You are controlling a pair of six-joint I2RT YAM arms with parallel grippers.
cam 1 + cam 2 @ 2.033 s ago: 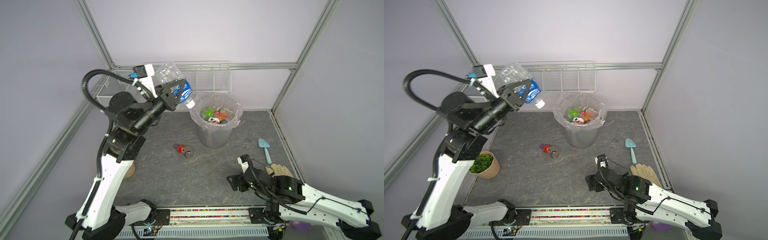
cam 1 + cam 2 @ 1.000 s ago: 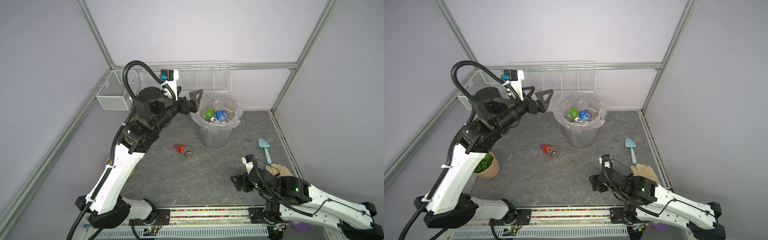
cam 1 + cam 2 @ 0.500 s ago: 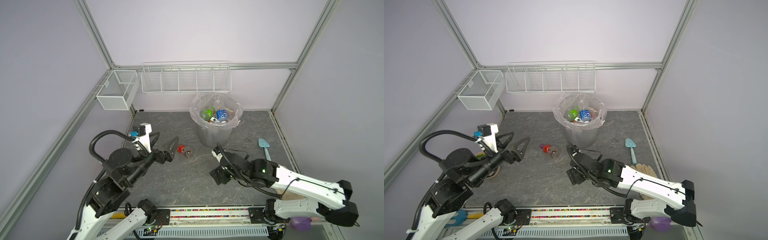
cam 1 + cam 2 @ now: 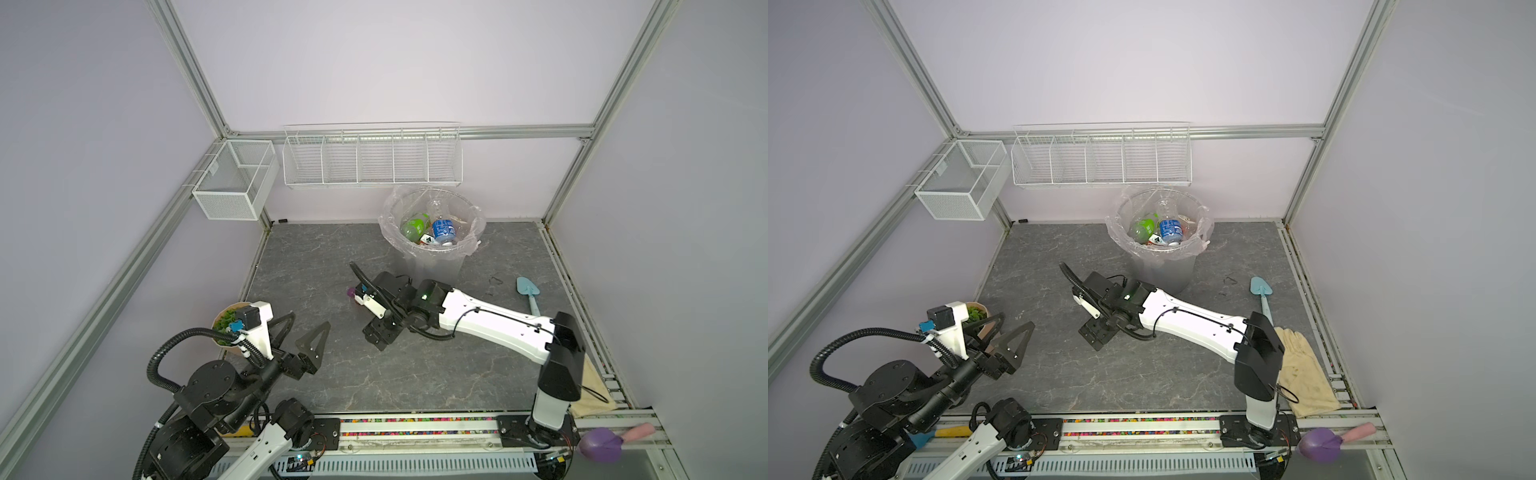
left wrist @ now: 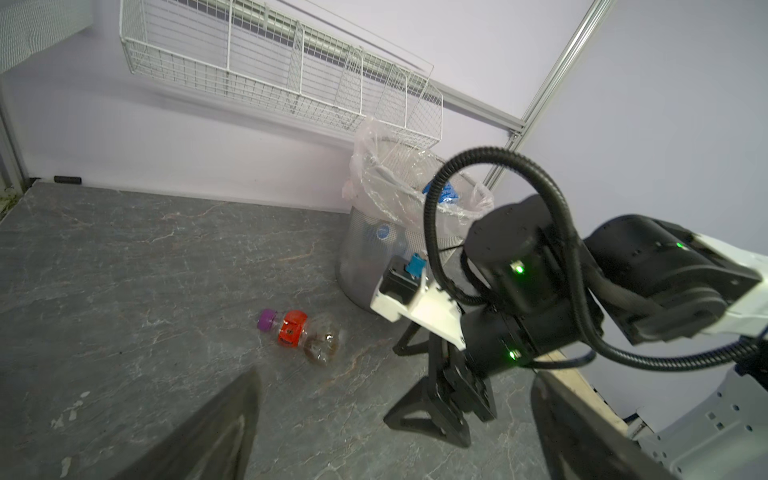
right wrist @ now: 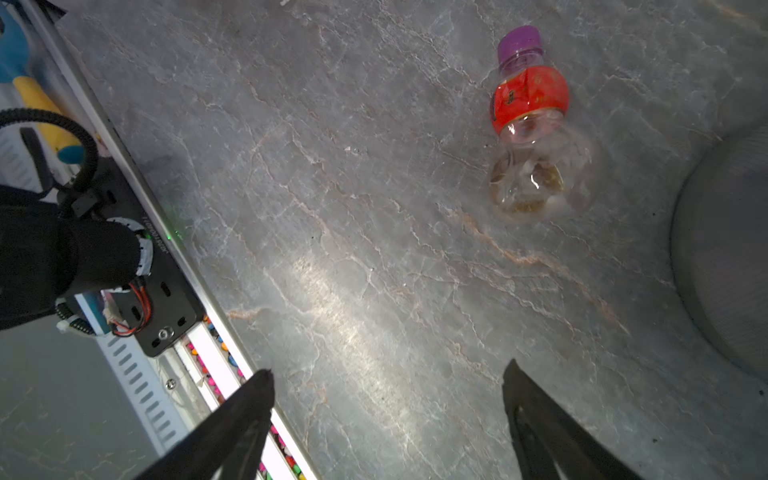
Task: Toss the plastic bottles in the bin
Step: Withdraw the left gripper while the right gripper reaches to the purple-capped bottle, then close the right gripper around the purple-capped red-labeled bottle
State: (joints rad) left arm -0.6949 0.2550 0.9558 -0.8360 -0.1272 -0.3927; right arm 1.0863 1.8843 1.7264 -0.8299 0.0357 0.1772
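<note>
Hovering spread and empty, the right gripper (image 6: 386,370) sits near the red-labelled bottle (image 6: 528,124) on the desk (image 6: 332,232). Next, I'd say: straddle, pinch, bin it.

Pale lilac walls (image 4: 415,62), aluminium frame posts (image 4: 185,62), grey marbled floor (image 4: 311,257) (white wire baskets (image 4: 372,162) hang behind).

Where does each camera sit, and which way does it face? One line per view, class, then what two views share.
Both top views: high at the front, looking down at the floor, bin, left tool and right tool.
Left wrist: low, facing the bin; own fingers, right tool.
Right wrist: above the floor, looking down; own fingers.
Shared: both wrist views show the bottle.
</note>
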